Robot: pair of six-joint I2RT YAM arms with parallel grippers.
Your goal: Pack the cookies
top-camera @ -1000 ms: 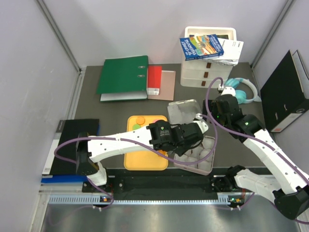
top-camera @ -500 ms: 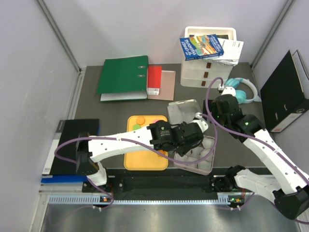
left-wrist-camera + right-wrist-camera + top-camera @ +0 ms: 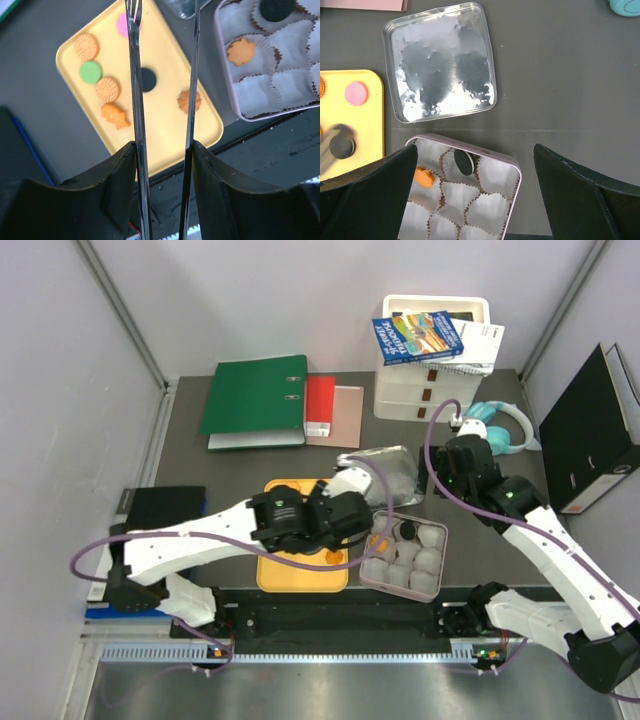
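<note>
The cookies lie on a yellow tray [image 3: 200, 135]: a pink one [image 3: 121, 25], a green one [image 3: 90, 72], a black one [image 3: 148, 80] and several orange ones [image 3: 107, 89]. In the pink box [image 3: 432, 585] of white paper cups, an orange flower cookie [image 3: 241, 51] and a black cookie [image 3: 462, 162] each sit in a cup. My left gripper [image 3: 163, 7] hangs open over the tray, its long thin fingers [image 3: 136, 100] straddling the black cookie, holding nothing. My right gripper [image 3: 475, 150] stands wide open above the box's far edge.
The box's metal lid [image 3: 440, 65] lies just behind the box. Further back are a green binder [image 3: 255, 395], a red book [image 3: 320, 405] and a white drawer unit [image 3: 430, 370]. Teal headphones [image 3: 500, 425] and a black binder [image 3: 595, 430] sit to the right.
My left arm has swung left, from above the box to above the yellow tray. The box's cups with the orange and black cookies are now uncovered. The right arm has not moved.
</note>
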